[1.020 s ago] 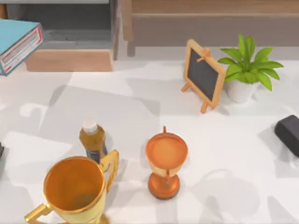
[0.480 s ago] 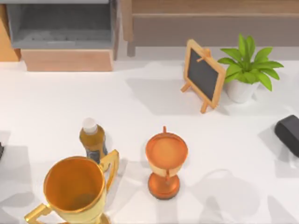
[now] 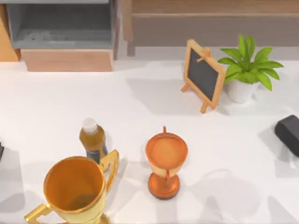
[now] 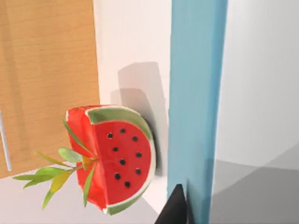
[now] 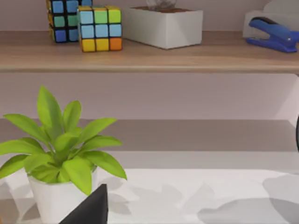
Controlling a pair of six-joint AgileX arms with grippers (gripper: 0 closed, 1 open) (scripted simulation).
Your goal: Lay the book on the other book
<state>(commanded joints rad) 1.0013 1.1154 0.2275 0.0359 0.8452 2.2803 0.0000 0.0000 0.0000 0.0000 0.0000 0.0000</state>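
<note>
Left gripper (image 4: 189, 211) has hold of the book (image 4: 196, 102). In the left wrist view the book is a tall teal-blue band standing upright, cut off at both ends. One dark fingertip (image 4: 176, 210) lies against the teal cover. The other is hidden behind the book, so how wide the jaws stand is not visible. No title or page block can be made out.

Just beside the book is a watermelon slice (image 4: 117, 156), with red flesh, black seeds and a green rind, its far edge clear of the book. A leafy sprig (image 4: 56, 170) crosses in front of it. A wooden panel (image 4: 46, 74) stands behind, cut off by the frame.

Right gripper (image 5: 91, 207): a dark corner of it shows in the right wrist view. Cannot tell its grip state or whether it has anything. It faces a potted plant (image 5: 60, 149) in a white pot, with part of the pot hidden behind the dark corner. On a shelf (image 5: 187, 58) above are puzzle cubes (image 5: 98, 25), a white box (image 5: 163, 23) and a blue stapler (image 5: 273, 32), all cropped at the edges.

The top view shows the white table (image 3: 224, 154) with a gold trophy (image 3: 74, 189), cut off at the near edge. A bottle (image 3: 92, 140) is just behind it and partly hidden by it. There is also a bronze cup (image 3: 166, 161), a small chalkboard easel (image 3: 202, 74) and the plant near the right side. A dark block (image 3: 288, 133) is cut by the right edge and is too cropped to identify.
</note>
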